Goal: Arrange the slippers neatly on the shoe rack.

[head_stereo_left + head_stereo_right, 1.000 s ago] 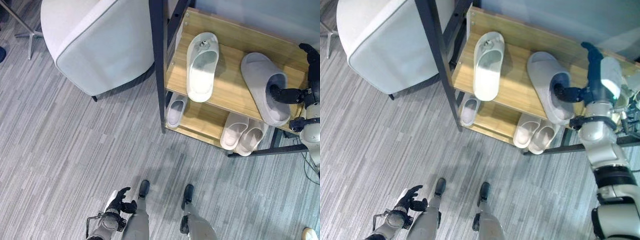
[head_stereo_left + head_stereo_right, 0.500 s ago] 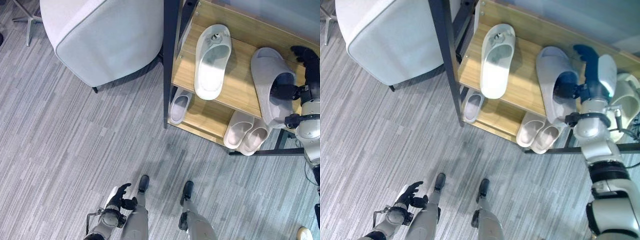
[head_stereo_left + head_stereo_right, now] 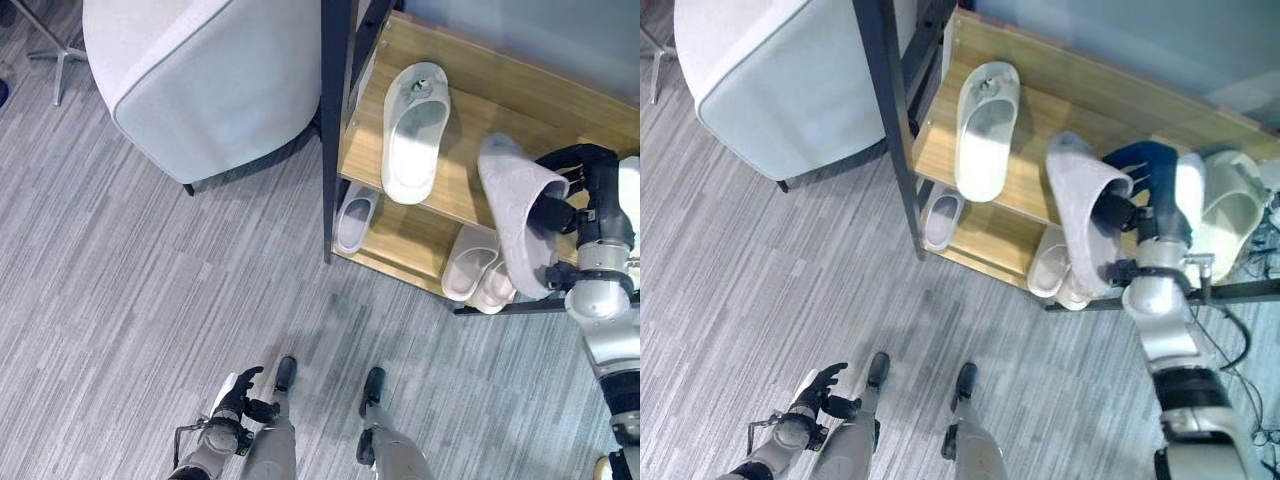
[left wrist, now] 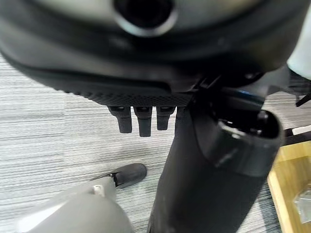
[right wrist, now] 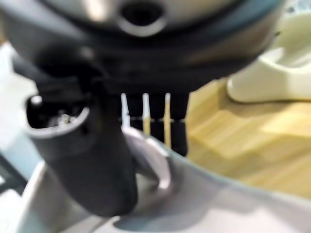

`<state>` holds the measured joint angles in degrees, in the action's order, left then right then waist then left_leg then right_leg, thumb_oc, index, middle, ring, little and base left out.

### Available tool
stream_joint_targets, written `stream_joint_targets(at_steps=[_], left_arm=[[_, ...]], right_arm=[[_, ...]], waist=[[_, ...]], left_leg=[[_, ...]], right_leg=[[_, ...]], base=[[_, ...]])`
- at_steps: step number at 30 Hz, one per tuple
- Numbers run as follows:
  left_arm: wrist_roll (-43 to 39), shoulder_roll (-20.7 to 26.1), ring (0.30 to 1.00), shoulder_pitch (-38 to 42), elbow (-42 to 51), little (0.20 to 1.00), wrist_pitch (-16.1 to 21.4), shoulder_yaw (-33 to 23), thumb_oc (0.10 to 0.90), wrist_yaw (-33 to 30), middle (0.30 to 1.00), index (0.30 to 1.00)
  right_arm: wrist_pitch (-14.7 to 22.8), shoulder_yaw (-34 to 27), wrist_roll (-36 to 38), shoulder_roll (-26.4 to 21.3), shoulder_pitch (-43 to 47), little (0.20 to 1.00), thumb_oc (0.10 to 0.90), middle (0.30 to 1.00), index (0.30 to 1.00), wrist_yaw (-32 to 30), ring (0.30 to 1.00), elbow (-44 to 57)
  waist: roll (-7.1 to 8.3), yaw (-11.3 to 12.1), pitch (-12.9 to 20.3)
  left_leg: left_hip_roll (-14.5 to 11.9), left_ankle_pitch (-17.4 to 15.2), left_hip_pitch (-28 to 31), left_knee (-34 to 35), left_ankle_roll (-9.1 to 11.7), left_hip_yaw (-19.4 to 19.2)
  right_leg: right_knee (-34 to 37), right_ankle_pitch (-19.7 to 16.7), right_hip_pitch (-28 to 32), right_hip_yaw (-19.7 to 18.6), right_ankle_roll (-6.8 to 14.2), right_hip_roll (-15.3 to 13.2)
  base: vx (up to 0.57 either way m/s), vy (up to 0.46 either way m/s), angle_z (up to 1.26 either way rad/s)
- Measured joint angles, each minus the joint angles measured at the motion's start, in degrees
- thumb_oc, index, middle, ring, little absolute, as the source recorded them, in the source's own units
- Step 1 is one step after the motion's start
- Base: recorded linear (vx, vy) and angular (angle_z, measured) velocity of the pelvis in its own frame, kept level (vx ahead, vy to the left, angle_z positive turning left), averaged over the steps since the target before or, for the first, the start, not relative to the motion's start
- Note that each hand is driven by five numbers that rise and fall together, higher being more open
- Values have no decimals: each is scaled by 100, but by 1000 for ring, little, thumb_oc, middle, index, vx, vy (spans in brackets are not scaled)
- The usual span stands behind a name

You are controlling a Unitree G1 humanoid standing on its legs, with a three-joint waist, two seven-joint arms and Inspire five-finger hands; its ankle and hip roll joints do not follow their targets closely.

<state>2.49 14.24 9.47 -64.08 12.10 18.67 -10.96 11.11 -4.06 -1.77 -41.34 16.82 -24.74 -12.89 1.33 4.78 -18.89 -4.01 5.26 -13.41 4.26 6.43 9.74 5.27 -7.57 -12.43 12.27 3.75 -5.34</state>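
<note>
Far left there's a big pale grey armchair (image 3: 200,80) sitting on the striped grey floor (image 3: 120,300). Low down, the left hand (image 3: 238,402) hangs beside the robot with its fingers loosely straight, holding nothing.

Next over is the shoe rack (image 3: 372,130) – dark metal frame, wooden shelves. On the upper shelf a white slipper (image 3: 411,130) lies flat, heel towards the robot. Under it, on the lower shelf, a small grey slipper (image 3: 353,218) sits near the left post, and a pale pair (image 3: 476,274) sits side by side further right.

Then the grey slipper (image 3: 515,220) – it's tilted up on its side, heel end raised off the upper shelf, hanging over the front edge above that pale pair. The right hand (image 3: 1140,185) has it pinched: thumb pushed into the opening, fingers wrapped round the outside of the upper. Just right of the hand, in the right eye view, a cream slipper (image 3: 1230,215) rests on the upper shelf.
</note>
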Motion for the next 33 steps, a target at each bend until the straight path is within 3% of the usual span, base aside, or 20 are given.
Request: stream_joint_targets(at_steps=[1,6,9,13,20,22,25,26,27,28,29,30,31,33], left_arm=[[5,-18,900,-33,-5,900,-11,-91,800,11,900,900],[95,-11,900,-108,1,900,-105,-201,800,17,900,900],[216,-31,900,-316,3,900,-120,-322,800,34,900,900],[279,-24,900,-406,-14,900,-127,-383,800,58,900,900],[334,-112,900,-640,-161,900,-135,-593,800,140,900,900],[329,-94,900,-695,-176,900,-118,-601,800,138,900,900],[322,-30,900,-590,-111,900,-33,-577,800,128,900,900],[332,-23,900,-555,-103,900,5,-576,800,110,900,900],[339,-42,900,-548,-128,900,4,-568,800,116,900,900],[375,-91,900,-499,-229,900,10,-545,800,123,900,900],[440,-263,900,-450,-370,900,2,-538,800,118,900,900],[441,-304,900,-472,-322,900,10,-546,800,117,900,900],[430,-309,900,-431,-286,900,5,-591,800,110,900,900],[467,-286,900,-450,-337,900,30,-589,800,127,900,900]], right_arm=[[39,-58,-31,238,-266,300,400,300,300,14,300,422],[113,-169,-196,543,-1000,300,400,300,300,157,300,1335],[202,-250,-265,1111,-1640,300,400,300,300,474,300,2017],[303,-175,-374,1095,-2267,300,400,300,300,995,300,2275],[327,365,-301,1056,-3114,300,400,300,300,1812,300,2220],[329,559,-56,987,-3175,300,400,300,300,1974,300,2213],[345,836,217,831,-3299,300,400,300,300,2143,300,2184],[347,903,253,815,-3367,300,400,300,300,2227,300,2188],[356,982,280,828,-3372,300,400,300,300,2227,300,2158],[361,1079,338,817,-3309,300,400,300,300,2223,300,2053],[359,1154,336,712,-3231,300,400,300,300,2218,300,1891],[353,1165,317,648,-3178,300,400,300,300,2237,300,1855],[291,1192,288,621,-3136,300,400,300,300,2274,300,1715],[216,1268,169,688,-3296,300,400,300,300,2279,300,1606]], waist=[[9,-41,-5],[31,-109,-13],[30,-298,-9],[15,-500,1],[-205,-808,165],[-193,-845,165],[-28,-812,138],[27,-649,160],[-15,-655,211],[9,-658,283],[-324,-554,395],[-481,-475,385],[-519,-460,271],[-343,-363,293]], left_leg=[[-2,0,85,4,0,-22],[11,-2,361,28,-3,-111],[0,-4,644,82,-5,-162],[-2,-11,811,82,-16,-174],[-212,-127,1152,-54,6,-481],[-302,-253,1070,-559,104,-617],[-266,-309,318,-2324,178,-853],[-264,-346,148,-2511,183,-1014],[-230,-405,53,-2420,123,-1077],[-11,-442,26,-1896,29,-1245],[-144,-452,-18,-1074,38,-1219],[-293,-418,-11,-833,108,-1197],[-322,-333,6,-698,130,-1138],[-113,-267,22,-745,45,-897]], right_leg=[[1,1,77,-18,1,0],[2,11,308,-118,22,-8],[1,39,541,-165,70,-7],[0,47,703,-177,81,-35],[-139,165,856,-497,64,153],[-319,268,886,-594,-70,288],[-657,583,930,-767,-332,279],[-706,585,911,-797,-446,272],[-603,634,881,-807,-460,274],[-337,744,850,-948,-308,213],[-349,1021,714,-1068,-296,491],[-845,1050,520,-978,-398,627],[-1106,884,611,-888,-462,655],[-1052,919,604,-979,-481,608]], base=[[15,0,-5],[15,8,-7],[-15,-36,-7],[-12,-91,-2],[14,-226,-25],[-7,-265,-20],[90,-79,-6],[212,13,-25],[240,28,-51],[217,41,-60],[225,58,-90],[220,97,-83],[224,139,-59],[225,212,-35]])
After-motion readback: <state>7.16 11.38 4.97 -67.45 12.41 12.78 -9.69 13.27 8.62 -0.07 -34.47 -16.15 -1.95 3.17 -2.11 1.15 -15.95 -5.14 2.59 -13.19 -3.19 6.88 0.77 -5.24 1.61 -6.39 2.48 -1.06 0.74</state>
